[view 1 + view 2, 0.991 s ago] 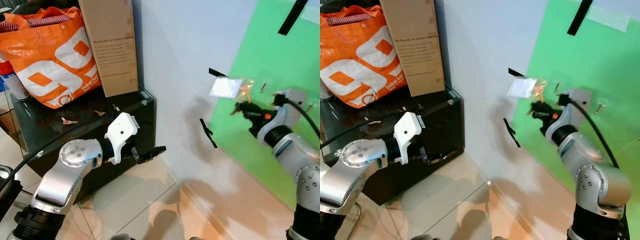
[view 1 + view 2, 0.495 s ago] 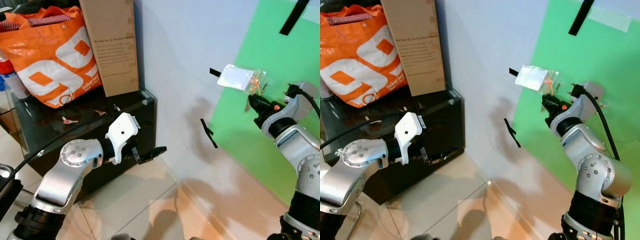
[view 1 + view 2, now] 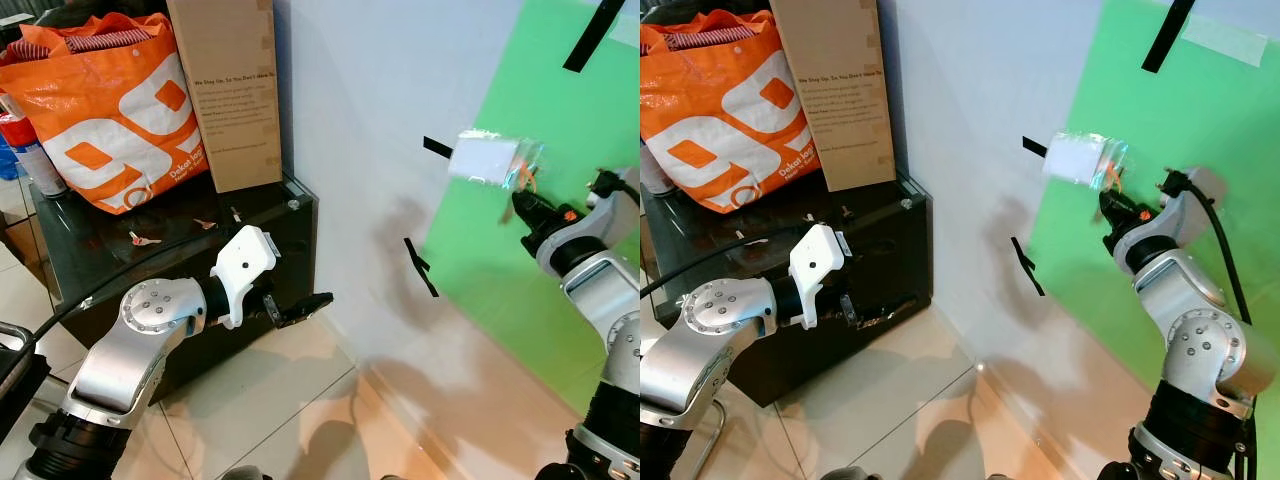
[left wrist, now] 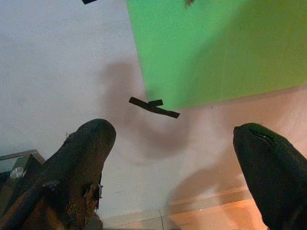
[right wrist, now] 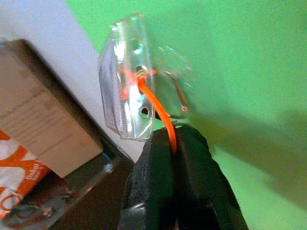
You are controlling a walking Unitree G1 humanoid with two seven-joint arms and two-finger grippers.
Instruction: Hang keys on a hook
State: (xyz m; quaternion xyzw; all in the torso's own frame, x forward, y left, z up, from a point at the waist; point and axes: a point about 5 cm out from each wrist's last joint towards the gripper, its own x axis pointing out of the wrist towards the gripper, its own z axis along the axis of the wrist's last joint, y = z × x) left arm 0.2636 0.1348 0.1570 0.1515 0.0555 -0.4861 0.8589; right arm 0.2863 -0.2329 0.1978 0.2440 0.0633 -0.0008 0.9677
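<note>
- I have two grippers in sight; my right gripper (image 5: 175, 158) is raised in front of the green board (image 3: 560, 120), its two black fingers pressed together on one orange cord (image 5: 156, 103)
- From that cord hangs one clear plastic tag holder (image 3: 487, 160) with a white card inside; it sticks up above the fingertips, at the board's left edge, close before the green surface; whether it touches the board I cannot tell
- A thin metal ring beside the holder is blurred in the right wrist view; I cannot count any keys there
- My left gripper (image 4: 175, 167) is held high over the tiled floor (image 3: 280, 400), pointing at the white wall (image 3: 360, 100); its two fingers are spread wide with nothing between them
- I count three black tape strips (image 3: 420, 268) at the board's edges; one top right, two on the left side
- On the one black cabinet (image 3: 150, 250) stand one orange shopping bag (image 3: 105, 110) and one brown cardboard box (image 3: 232, 90), side by side, the box nearer the wall
</note>
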